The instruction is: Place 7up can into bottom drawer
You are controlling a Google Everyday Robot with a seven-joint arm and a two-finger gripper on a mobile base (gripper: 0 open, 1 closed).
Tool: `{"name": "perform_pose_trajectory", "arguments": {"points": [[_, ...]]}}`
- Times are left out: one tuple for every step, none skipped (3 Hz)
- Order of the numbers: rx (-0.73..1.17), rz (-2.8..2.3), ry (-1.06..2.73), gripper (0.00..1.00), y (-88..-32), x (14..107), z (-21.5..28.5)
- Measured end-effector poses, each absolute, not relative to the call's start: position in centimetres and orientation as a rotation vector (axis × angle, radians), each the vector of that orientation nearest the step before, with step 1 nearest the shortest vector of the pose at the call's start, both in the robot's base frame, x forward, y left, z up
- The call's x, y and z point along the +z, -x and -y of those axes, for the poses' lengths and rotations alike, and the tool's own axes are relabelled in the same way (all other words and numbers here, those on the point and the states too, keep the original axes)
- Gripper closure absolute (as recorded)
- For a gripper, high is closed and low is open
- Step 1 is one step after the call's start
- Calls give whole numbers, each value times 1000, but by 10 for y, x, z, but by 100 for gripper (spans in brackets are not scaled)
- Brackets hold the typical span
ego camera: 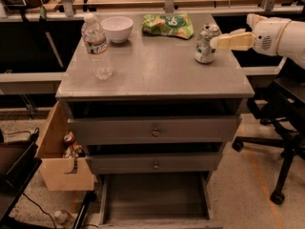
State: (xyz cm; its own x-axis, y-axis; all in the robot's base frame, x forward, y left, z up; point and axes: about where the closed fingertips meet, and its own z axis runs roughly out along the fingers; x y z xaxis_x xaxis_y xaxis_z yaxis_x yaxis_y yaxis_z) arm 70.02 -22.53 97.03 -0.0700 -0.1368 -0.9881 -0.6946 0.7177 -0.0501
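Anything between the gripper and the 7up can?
Nothing. In the camera view the gripper, at the right, has its tip beside the 7up can; contact unclear. The green bag lies behind that line.

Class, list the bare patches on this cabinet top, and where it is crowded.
Cabinet top: the front strip is bare, and so is the middle between water bottle and 7up can. Crowded along the back: bowl, snack bag, and the gripper beside the can. The open bottom drawer is bare too.

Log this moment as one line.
claw: beside 7up can | 7up can: upright on cabinet top | bottom drawer: open
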Motion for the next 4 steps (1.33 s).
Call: {"name": "perform_pose_trajectory", "arguments": {"points": [[519,-1583,690,0,-719,960,215],[509,-1572,702,0,-737,949,203],[527,-1549,676,0,-752,943,196],[556,-1530,643,0,-764,937,187]]}}
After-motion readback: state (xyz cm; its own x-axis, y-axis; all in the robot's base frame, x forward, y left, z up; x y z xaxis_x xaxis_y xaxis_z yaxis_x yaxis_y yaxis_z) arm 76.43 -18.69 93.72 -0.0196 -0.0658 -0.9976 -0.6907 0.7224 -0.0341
